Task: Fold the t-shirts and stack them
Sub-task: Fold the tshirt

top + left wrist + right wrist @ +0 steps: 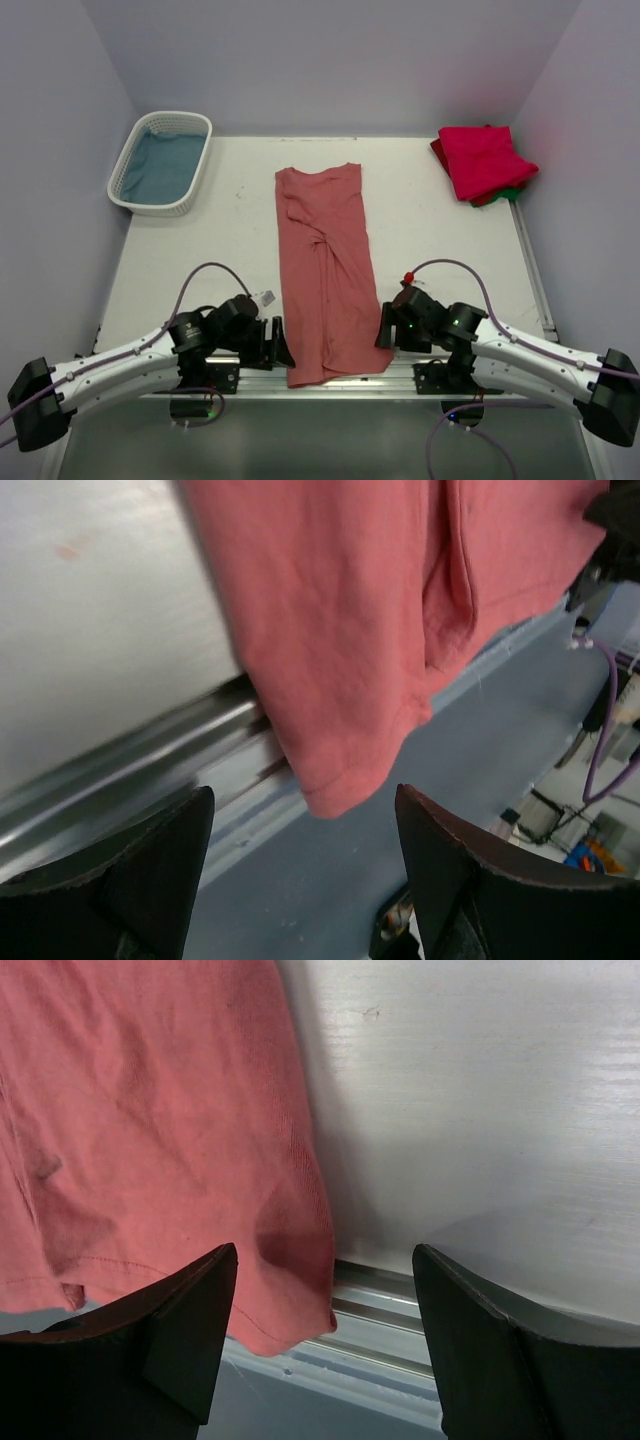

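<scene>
Lying collar-far, hem-near, salmon t-shirt (325, 270) between gaping left gripper (302, 790) and gaping right gripper (325, 1248).

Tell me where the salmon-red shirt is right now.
In the top view the salmon-red shirt lies lengthwise down the middle of the table, its hem overhanging the near edge between the left gripper and right gripper.
</scene>
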`<state>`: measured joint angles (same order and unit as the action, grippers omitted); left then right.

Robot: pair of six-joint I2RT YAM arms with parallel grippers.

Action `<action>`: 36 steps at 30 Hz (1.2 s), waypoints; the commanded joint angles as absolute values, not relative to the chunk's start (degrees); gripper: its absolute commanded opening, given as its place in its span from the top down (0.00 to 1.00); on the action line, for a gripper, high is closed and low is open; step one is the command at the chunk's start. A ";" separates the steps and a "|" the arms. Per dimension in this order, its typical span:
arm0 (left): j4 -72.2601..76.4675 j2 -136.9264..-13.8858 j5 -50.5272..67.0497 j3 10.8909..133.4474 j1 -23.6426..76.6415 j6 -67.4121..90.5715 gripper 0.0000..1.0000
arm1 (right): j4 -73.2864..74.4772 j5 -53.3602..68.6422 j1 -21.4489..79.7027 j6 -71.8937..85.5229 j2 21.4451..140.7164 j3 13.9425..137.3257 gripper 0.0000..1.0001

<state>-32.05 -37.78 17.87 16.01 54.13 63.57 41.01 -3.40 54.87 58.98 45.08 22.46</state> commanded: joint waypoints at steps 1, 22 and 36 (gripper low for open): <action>-24.80 -39.36 18.20 13.89 60.80 71.18 0.24 | 38.32 -0.97 55.11 61.43 44.12 20.92 0.25; -23.21 -48.68 10.11 11.69 74.71 76.03 0.29 | 35.33 6.24 55.20 65.13 40.69 16.96 0.53; -22.94 -51.07 5.28 12.83 75.06 75.59 0.88 | 35.51 8.35 55.63 64.60 41.75 17.84 1.00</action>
<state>-17.82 -51.22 7.70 14.35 74.32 76.27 35.14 6.61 55.24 64.73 41.28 17.23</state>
